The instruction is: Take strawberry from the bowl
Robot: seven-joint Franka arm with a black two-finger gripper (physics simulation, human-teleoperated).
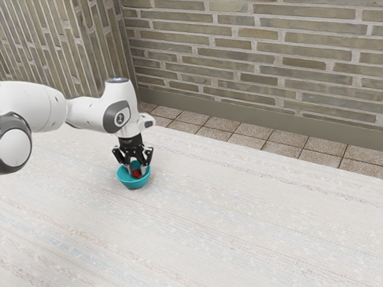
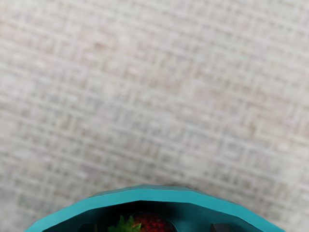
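Red and leafy-topped, the strawberry [image 1: 136,174] lies inside the teal bowl [image 1: 133,185], between the fingers of the pincer [image 1: 136,171], which stands open, gripping nothing. Its green end faces the nearer finger; the farther one likely needs more closing. The bowl sits on the pale bench [image 1: 239,227].

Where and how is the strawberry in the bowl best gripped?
Probably from straight above, the gripper closing across the strawberry's red body, clear of its green leaves. The bowl's wall blocks a low side approach, and the leaves show beside the body, so the strawberry seems to lie on its side.
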